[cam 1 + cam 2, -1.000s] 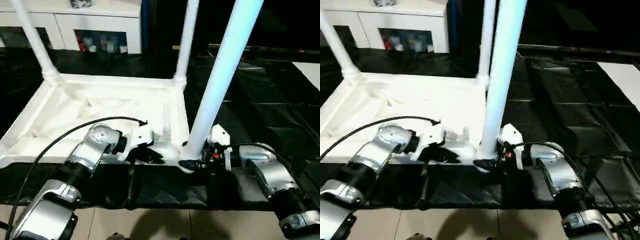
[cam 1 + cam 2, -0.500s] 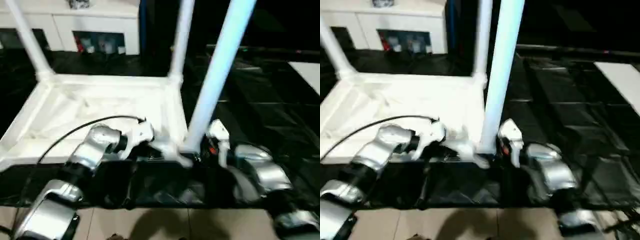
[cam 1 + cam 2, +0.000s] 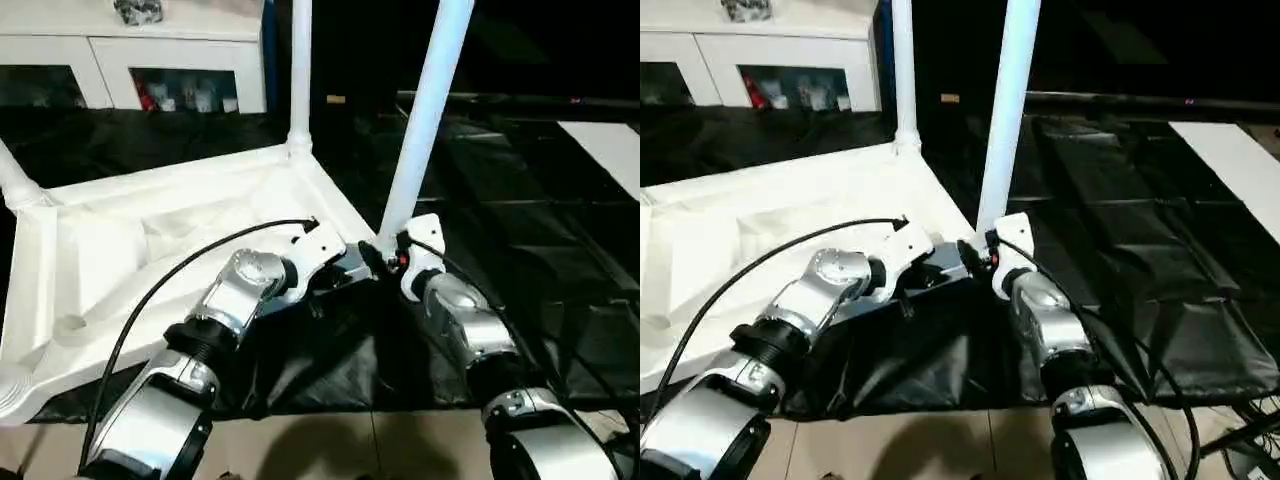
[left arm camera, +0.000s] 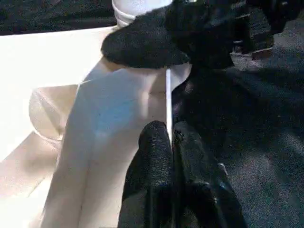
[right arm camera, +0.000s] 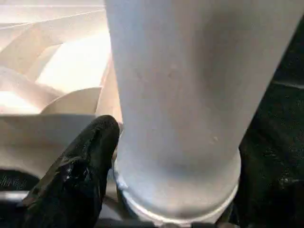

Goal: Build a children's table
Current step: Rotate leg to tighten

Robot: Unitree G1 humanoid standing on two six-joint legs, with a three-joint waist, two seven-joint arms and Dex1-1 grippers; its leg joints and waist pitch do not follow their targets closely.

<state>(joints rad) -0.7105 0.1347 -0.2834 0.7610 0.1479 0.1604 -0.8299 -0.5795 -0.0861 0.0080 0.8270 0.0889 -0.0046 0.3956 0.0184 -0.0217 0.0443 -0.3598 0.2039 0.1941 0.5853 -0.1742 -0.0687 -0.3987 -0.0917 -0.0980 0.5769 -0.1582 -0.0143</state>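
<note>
You have black sheeting (image 3: 520, 210) spread over the floor, a white cabinet (image 3: 150, 60) behind, and pale tiles (image 3: 330, 445) nearest you.

The upturned children's table (image 3: 150, 230) has swung round on the black mat (image 3: 520, 230): its near edge, level across the view a second ago, now slants, with the corner under the near leg (image 3: 425, 110) further off. Both hands went along, the left hand (image 4: 170, 142) clamped on the rim, the right hand (image 3: 385, 257) at the leg's base.
</note>
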